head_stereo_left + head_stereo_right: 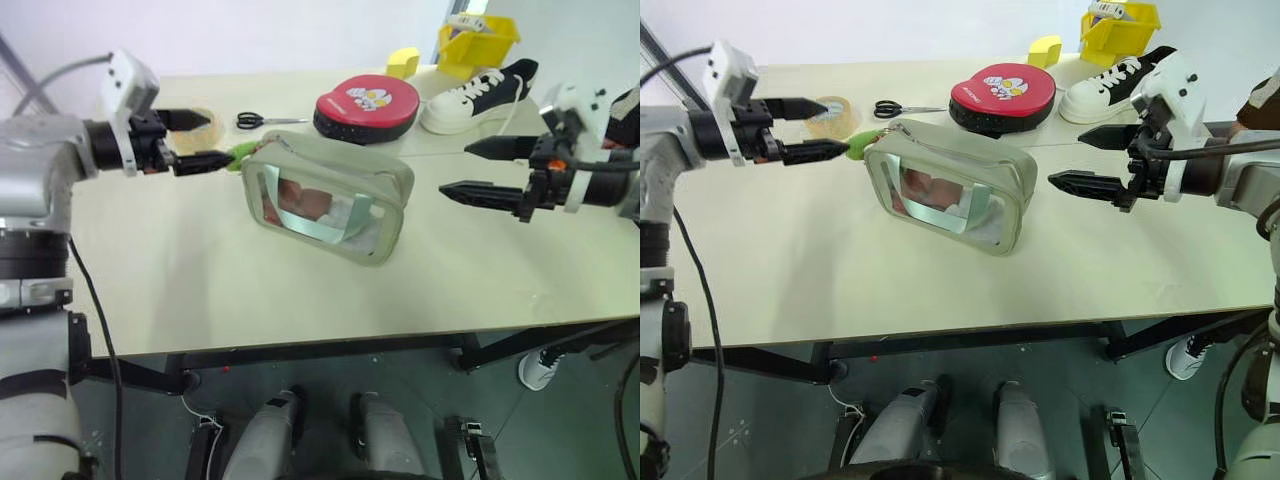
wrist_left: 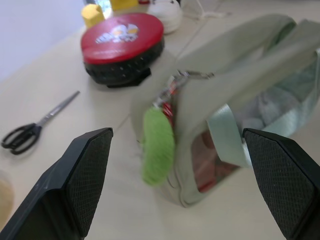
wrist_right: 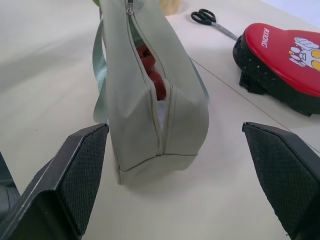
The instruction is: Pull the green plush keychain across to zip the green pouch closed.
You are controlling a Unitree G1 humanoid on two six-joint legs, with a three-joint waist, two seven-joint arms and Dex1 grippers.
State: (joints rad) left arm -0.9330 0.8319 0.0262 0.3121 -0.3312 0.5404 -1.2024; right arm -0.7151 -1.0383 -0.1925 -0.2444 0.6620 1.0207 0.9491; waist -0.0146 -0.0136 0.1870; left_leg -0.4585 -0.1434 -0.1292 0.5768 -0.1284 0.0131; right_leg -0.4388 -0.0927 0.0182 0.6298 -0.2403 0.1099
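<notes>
Soft sage green pouch (image 1: 330, 195) with clear window, fuzzy lime green plush keychain (image 2: 158, 145), both grippers' textured black fingers (image 2: 90, 170) wide.

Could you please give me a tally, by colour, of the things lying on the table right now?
Green: 2, the green pouch and the green plush keychain
Red: 1, the round case
Yellow: 2, the bin and the small block
Black-handled: 1, the scissors
Black and white: 1, the sneaker
Tan: 1, the tape roll
Total: 8
</notes>
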